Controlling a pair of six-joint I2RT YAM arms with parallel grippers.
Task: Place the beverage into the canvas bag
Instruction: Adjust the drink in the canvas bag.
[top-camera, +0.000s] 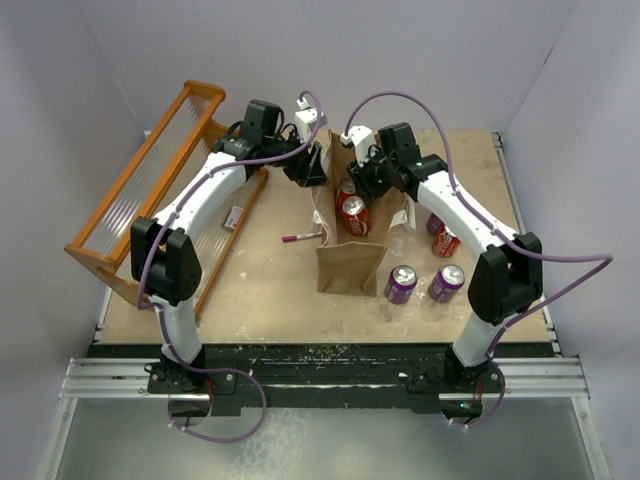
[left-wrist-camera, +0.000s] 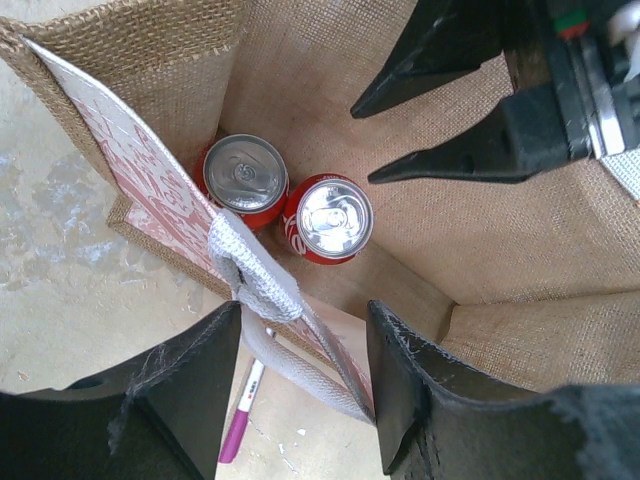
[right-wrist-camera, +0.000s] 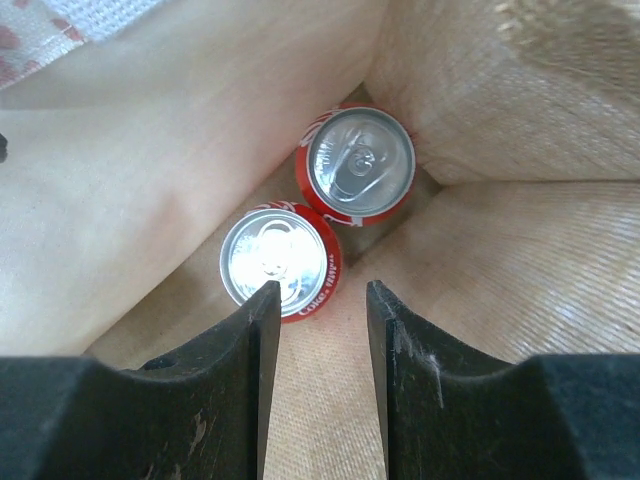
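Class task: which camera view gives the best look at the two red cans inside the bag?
The right wrist view: both red cans sit large and central, tops clear. The left wrist view shows both too, one slightly cut by the canvas bag. The top view shows them small inside the bag.

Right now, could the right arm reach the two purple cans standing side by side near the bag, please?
Probably yes: both purple cans stand upright in the open on its side, nothing over them. Its end effector, open and empty, hangs over the canvas bag.
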